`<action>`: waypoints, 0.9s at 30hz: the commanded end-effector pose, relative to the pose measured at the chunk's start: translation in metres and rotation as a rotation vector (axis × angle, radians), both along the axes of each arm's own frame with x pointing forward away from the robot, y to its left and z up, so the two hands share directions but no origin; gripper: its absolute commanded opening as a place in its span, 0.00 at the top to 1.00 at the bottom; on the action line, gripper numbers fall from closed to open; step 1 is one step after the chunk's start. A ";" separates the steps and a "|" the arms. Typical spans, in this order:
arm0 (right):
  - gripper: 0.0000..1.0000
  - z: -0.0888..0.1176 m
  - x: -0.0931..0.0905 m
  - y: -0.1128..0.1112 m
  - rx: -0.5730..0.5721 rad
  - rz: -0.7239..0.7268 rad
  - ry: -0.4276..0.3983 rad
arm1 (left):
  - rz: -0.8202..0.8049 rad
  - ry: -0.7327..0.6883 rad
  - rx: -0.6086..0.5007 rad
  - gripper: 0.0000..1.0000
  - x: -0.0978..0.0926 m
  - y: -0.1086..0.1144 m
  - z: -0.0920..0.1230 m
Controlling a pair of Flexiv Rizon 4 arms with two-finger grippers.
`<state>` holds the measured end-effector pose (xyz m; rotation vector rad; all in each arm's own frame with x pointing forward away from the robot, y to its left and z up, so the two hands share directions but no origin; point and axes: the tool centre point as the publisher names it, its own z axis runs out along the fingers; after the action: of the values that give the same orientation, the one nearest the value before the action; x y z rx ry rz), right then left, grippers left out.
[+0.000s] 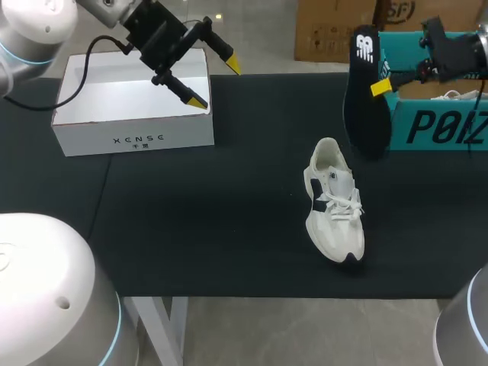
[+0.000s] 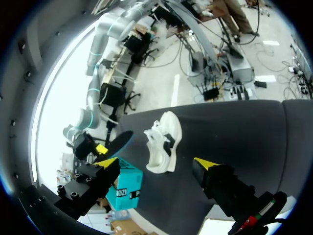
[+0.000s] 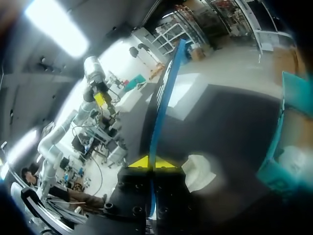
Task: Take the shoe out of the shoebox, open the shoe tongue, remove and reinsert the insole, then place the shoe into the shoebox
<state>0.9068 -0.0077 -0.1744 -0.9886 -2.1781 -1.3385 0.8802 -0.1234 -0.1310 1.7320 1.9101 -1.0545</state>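
Insole (image 1: 364,107): out of the shoe, held upright over the far right of the desk (image 1: 191,236). This suggests removal is done and reinsertion comes next.
Right gripper (image 1: 383,85): closed tight on the insole's edge, with both yellow tips pressed against it in the wrist view.
Shoe (image 1: 335,206): lies on the desk near the insole, on its sole with laces up. Its opening faces up, probably so the insole can go back in.
Left gripper (image 1: 216,83): fingers spread wide and holding nothing, above the white shoebox and well away from the shoe.
White shoebox (image 1: 137,139): open at the far left, with nothing visible inside, ready to take the shoe.
Teal box (image 1: 435,126): behind the insole, with something white inside that is too unclear to name.
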 end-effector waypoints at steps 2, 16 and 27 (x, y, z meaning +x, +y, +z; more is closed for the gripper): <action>1.00 -0.015 0.010 0.028 0.004 -0.009 -0.020 | -0.003 0.000 0.005 0.00 0.001 0.000 0.001; 1.00 -0.049 0.041 0.040 0.001 -0.040 -0.036 | -0.003 0.000 0.005 0.00 0.001 0.000 0.001; 1.00 -0.069 0.045 0.038 0.014 -0.069 -0.050 | -0.003 0.000 0.005 0.00 0.001 0.000 0.001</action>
<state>0.9517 0.0285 -0.2418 -1.0410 -2.1787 -1.4258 0.8802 -0.1233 -0.1308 1.7321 1.9102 -1.0542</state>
